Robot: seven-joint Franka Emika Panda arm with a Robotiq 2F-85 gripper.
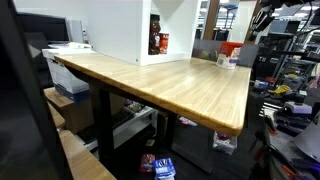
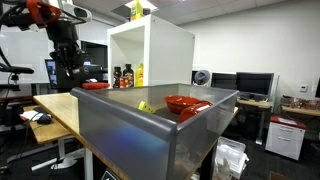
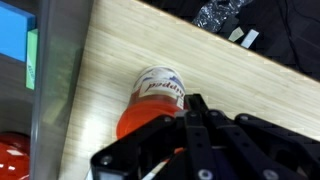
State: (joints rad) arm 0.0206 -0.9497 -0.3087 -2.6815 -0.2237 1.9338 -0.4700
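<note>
Tool: in the wrist view the tool (image 3: 188, 108) comes in from 5 o'clock with its dark fingers drawn together above the bottle; it does not have hold of the orange lid.
Bottle: the bottle (image 3: 155, 95) is near the middle of the wrist view, tilted, with its white base and printed label pointing toward 1 o'clock and its orange lid toward 7 o'clock under the fingers.
Counter: a pale wooden counter (image 3: 110, 60) lies beneath the bottle; its far edge runs across the wrist view from 12 o'clock down toward 3 o'clock.
Tool from outside: in an exterior view the tool (image 2: 68, 75) hangs from the arm at 9 o'clock, above the counter's far end, with the bottle's lid (image 2: 95, 86) just beside it at its 4 o'clock.
Bin: a grey bin (image 2: 150, 125) fills the foreground there, holding a red bowl (image 2: 185, 103) toward 3 o'clock; its grey wall (image 3: 55, 90) stands at 9 o'clock of the bottle in the wrist view.
Cabinet: a white open cabinet (image 2: 150, 50) stands on the counter at 12 o'clock of the bin, with small jars (image 2: 125, 76) inside.
Whole counter: in an exterior view the wooden top (image 1: 170, 85) stretches out, with the cabinet (image 1: 125, 30) at 12 o'clock.
</note>
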